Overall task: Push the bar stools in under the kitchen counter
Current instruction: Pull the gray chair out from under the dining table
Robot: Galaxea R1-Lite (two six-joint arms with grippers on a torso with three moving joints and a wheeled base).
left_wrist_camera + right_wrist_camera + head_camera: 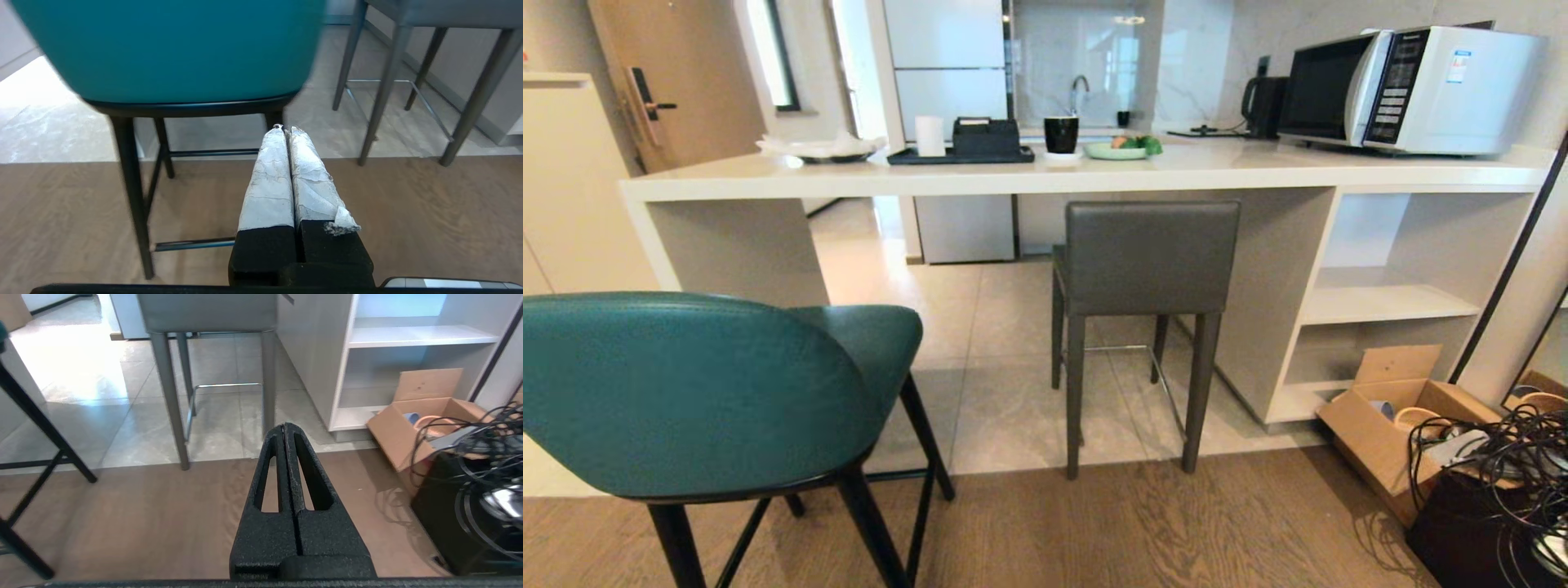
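A teal bar stool (686, 392) with thin black legs stands close in front of me at the left, on the wood floor, well out from the kitchen counter (1054, 175). A dark grey bar stool (1147, 257) with a square back stands farther off at the middle, partly under the counter's edge. Neither arm shows in the head view. My left gripper (285, 130) is shut and empty, low behind the teal stool (171, 53). My right gripper (284, 426) is shut and empty, pointing at the grey stool's legs (169, 400).
Open white shelves (1380, 302) close the counter's right end. An open cardboard box (1396, 425) and a black box with tangled cables (1494, 482) sit on the floor at the right. A microwave (1413, 86), kettle, tray, cup and bowl stand on the counter.
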